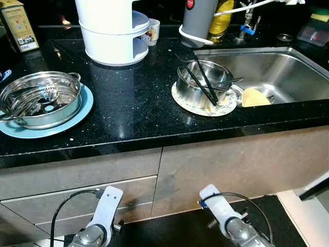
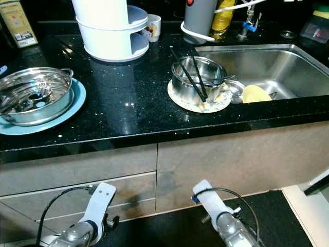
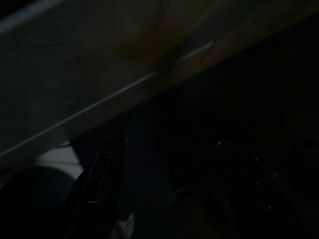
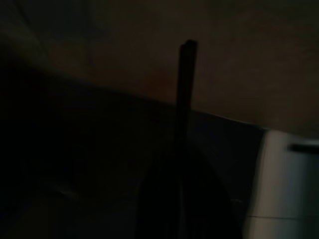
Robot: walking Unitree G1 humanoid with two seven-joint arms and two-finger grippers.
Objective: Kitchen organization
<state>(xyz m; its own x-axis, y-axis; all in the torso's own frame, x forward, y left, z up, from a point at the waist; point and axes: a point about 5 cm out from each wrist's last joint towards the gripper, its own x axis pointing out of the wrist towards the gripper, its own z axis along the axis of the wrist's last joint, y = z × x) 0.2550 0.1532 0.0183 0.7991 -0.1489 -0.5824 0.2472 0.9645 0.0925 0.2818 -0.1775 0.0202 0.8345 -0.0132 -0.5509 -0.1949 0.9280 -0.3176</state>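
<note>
Head views: both silver arms hang low before the cabinet drawers; left arm, right arm. On the black counter, a steel bowl with black chopsticks sits just left of the sink; a steel pot rests on a blue plate, far left. No label is legible.

Left wrist view: the left gripper has its dark fingers spread apart.

Right wrist view: the right gripper has its fingers pressed together, holding nothing.

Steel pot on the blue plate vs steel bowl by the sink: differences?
The steel pot is wider and shallower; the steel bowl is narrower and deeper. The pot sits on a plain blue plate, the bowl on a patterned plate. Black chopsticks lean in the bowl, none in the pot. Both are shiny steel on the black counter.
</note>
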